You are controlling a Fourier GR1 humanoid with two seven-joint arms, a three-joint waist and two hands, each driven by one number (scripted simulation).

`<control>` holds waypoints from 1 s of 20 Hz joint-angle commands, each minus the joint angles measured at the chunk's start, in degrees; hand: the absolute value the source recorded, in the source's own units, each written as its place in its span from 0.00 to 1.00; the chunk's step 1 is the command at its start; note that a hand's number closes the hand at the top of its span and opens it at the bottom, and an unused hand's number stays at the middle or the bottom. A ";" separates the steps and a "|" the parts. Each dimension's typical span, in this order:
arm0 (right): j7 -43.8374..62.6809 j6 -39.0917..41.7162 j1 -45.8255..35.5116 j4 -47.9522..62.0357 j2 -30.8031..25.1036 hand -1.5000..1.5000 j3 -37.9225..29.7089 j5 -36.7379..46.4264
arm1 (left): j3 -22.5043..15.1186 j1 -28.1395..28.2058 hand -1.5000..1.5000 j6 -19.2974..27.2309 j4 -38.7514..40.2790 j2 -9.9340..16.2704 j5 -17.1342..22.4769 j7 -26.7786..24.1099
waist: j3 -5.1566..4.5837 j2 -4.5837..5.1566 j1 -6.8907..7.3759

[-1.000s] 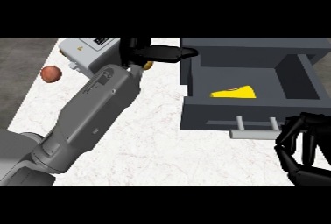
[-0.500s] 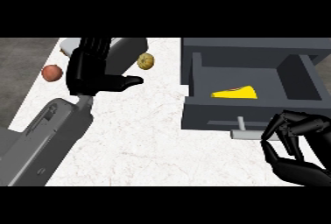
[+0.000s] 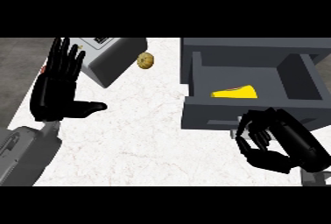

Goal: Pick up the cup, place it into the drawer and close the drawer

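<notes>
Hands first: my left hand (image 3: 57, 94) is up at the left side of the white counter (image 3: 142, 135), flat and wide, with the fingers straight and the thumb sticking out toward the middle. It holds nothing and touches nothing.

My right hand (image 3: 275, 142) is low at the right side. Its fingers are curled in toward the thumb, and I see nothing inside them. It sits just in front of the grey drawer (image 3: 249, 116), right by the front wall.

That drawer is pulled out and open. The yellow cup (image 3: 234, 92) lies inside it, past my right hand's fingers.

Past my left hand's fingertips, a bit toward the middle, stands a grey box (image 3: 115, 59) with a dark label on top. Just beside that box, on the side toward the drawer, a small tan round thing (image 3: 146, 60) lies on the counter. It is well apart from both hands. It is not the cup.
</notes>
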 commanded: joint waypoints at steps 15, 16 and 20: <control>-12.45 -16.19 -17.94 45.73 7.96 0.00 4.90 23.64 | 11.70 15.36 0.00 -15.40 -2.61 3.15 -0.24 -1.79 | 0.02 0.16 -0.95; -14.90 -13.79 -17.40 45.34 5.22 0.00 2.69 21.76 | 11.11 13.67 0.00 -12.23 -3.08 1.29 -1.64 0.31 | 0.02 0.11 -1.29; -16.07 -18.68 -25.55 59.87 11.01 0.00 1.58 23.71 | 13.23 16.61 0.00 -16.43 -2.28 1.33 -2.29 -1.05 | 0.03 0.21 -0.82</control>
